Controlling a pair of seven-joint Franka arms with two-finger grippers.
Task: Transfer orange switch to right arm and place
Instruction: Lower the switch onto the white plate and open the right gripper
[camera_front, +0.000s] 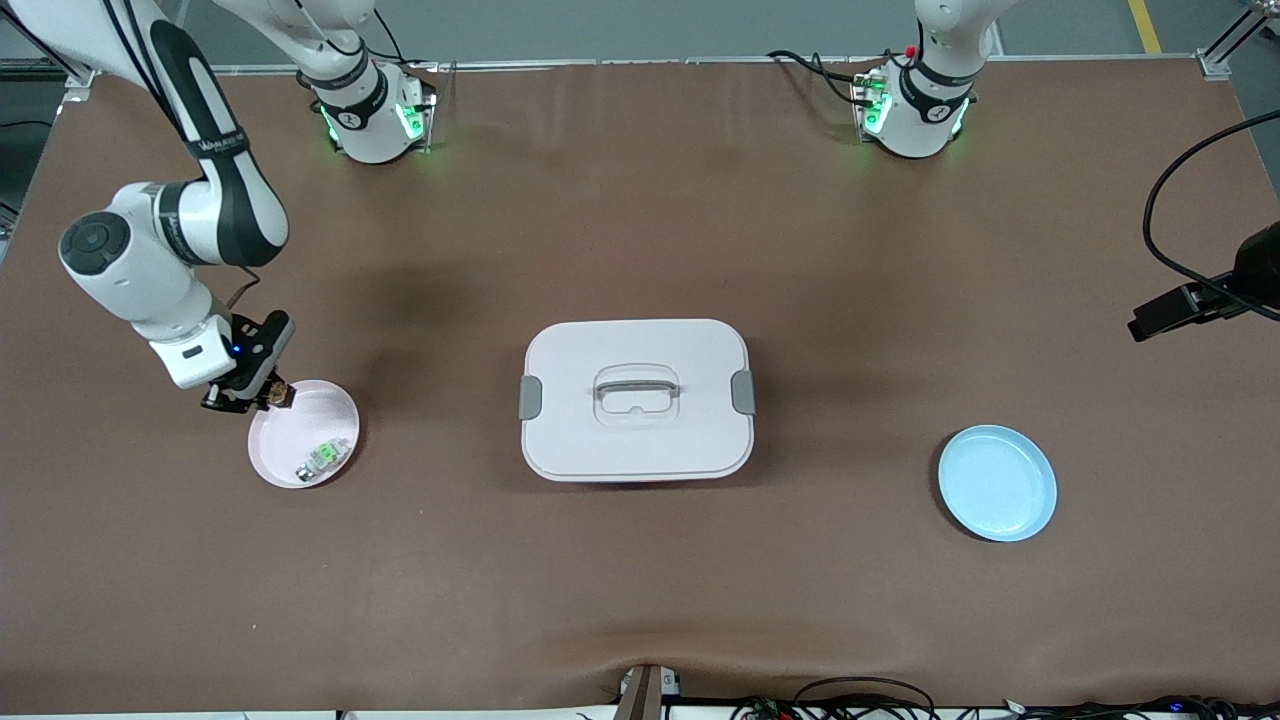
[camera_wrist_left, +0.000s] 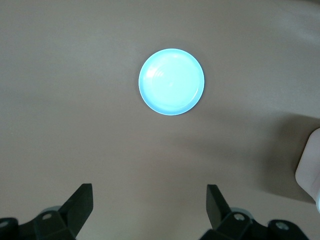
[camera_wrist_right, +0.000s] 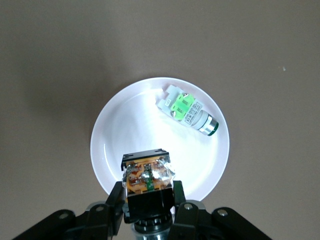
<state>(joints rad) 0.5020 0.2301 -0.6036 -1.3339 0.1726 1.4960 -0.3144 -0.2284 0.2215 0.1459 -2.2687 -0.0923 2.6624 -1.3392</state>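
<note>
Front view: the right gripper (camera_front: 243, 398) hangs over the rim of the pink plate (camera_front: 340, 410) at the right arm's end of the table, its jaws clenched on the orange switch (camera_front: 278, 393). A green-and-white component (camera_front: 326, 456) lies in that plate. The white lidded box (camera_front: 636, 399) sits mid-table; the blue plate (camera_front: 998, 484) lies toward the left arm's end.

Left wrist view: the left gripper (camera_wrist_left: 150, 202) waits above the table, jaws released and holding nothing, with the blue plate (camera_wrist_left: 171, 81) below it.

Right wrist view: the switch (camera_wrist_right: 147, 179) is grasped between the fingers (camera_wrist_right: 114, 206), above the pink plate (camera_wrist_right: 125, 130); the green-and-white component (camera_wrist_right: 187, 110) rests in the plate, apart from the switch.
</note>
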